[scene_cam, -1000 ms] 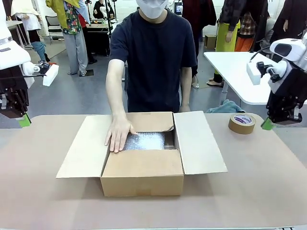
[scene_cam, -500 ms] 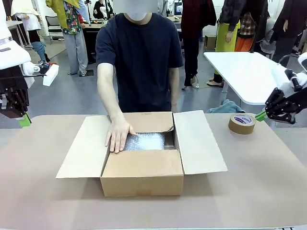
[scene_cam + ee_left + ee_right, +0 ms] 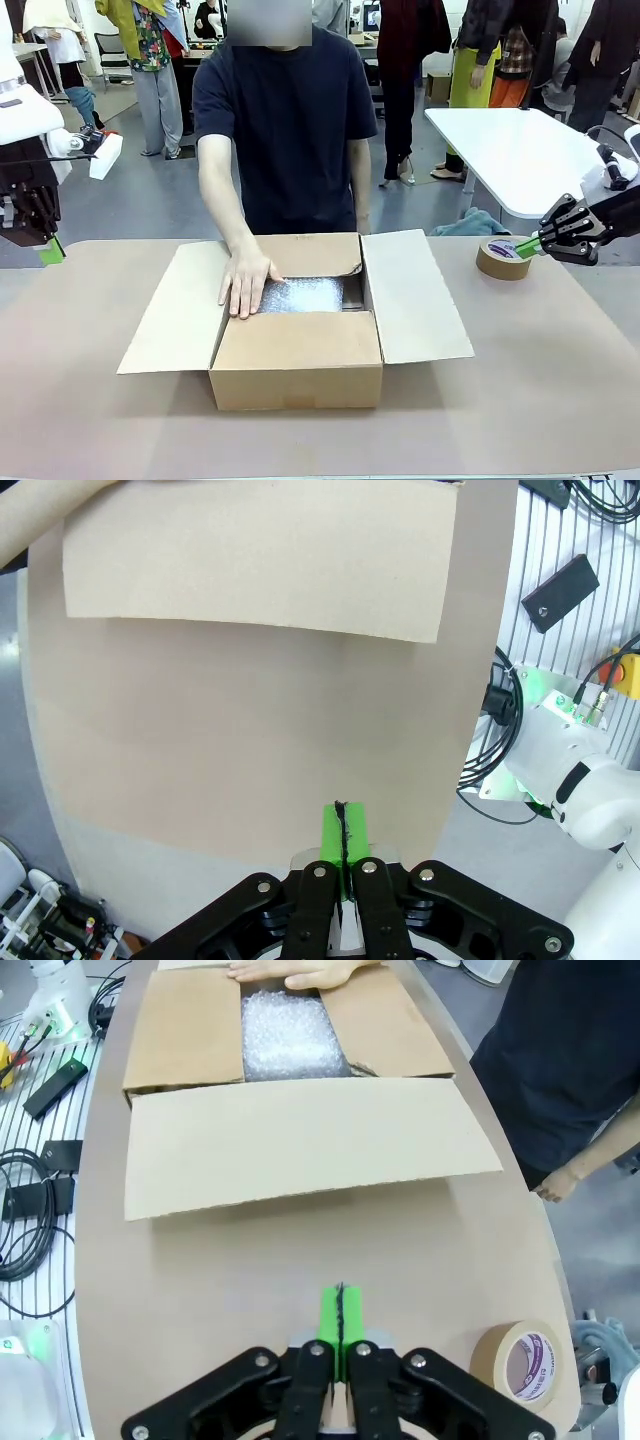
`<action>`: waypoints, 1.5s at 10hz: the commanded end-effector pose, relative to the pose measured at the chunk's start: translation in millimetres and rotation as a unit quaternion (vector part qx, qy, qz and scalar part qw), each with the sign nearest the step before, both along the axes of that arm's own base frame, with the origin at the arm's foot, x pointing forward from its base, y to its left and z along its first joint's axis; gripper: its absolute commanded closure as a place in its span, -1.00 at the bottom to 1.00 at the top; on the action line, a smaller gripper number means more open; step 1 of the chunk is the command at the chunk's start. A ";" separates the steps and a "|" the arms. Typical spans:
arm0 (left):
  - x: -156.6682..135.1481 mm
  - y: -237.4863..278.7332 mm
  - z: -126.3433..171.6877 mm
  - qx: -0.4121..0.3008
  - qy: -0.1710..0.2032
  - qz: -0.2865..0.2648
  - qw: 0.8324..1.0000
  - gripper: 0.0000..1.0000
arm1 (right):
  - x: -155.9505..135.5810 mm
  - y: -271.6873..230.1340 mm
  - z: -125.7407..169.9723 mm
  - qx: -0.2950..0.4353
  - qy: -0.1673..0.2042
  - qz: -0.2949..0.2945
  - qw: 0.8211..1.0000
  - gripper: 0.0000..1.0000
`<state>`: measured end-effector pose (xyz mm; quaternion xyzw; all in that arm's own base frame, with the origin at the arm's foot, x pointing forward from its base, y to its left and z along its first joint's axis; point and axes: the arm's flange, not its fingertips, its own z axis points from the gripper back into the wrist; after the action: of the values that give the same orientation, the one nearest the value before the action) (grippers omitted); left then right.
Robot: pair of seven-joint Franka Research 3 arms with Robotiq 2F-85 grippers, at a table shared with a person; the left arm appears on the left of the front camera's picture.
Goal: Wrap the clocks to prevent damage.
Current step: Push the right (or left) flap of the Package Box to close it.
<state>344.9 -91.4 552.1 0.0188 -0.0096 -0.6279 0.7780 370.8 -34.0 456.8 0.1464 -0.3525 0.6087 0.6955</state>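
An open cardboard box (image 3: 297,358) (image 3: 300,1150) stands mid-table with bubble wrap (image 3: 303,295) (image 3: 289,1035) inside; the clocks are hidden under it. The person's hand (image 3: 246,282) (image 3: 300,972) rests flat on the box's far left flap beside the wrap. My left gripper (image 3: 50,250) (image 3: 343,842) hangs shut and empty over the table's far left edge. Near the right edge my right gripper (image 3: 527,245) (image 3: 340,1318) is shut and empty, tilted toward the box, its tips well above the table.
The box's side flaps (image 3: 415,297) lie spread left and right over the brown table (image 3: 520,380). A white table (image 3: 510,150) and several people stand behind. Cables and a robot base (image 3: 575,780) sit beyond the table's edge.
My right arm has swung down and tilted, bringing its shut gripper leftward above the table. The person has shifted to the left; the hand stays on the box. My left arm has not moved.
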 end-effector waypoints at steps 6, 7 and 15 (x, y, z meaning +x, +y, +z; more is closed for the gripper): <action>-0.4 -0.7 0.2 -0.004 0.001 0.001 1.000 0.98 | 8.5 -10.9 -27.4 0.065 -0.008 0.030 0.997 0.98; -0.4 -0.7 0.2 -0.004 0.001 0.001 1.000 0.98 | 17.8 -14.0 -46.6 0.088 -0.014 0.038 0.995 0.98; -0.4 -0.7 0.2 -0.004 0.001 0.001 1.000 0.98 | 73.4 -14.0 -170.7 0.145 0.039 -0.003 0.989 0.98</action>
<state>344.9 -91.5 552.3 0.0187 -0.0098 -0.6280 0.7779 428.9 -55.5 289.7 0.2708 -0.4191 0.5432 0.6752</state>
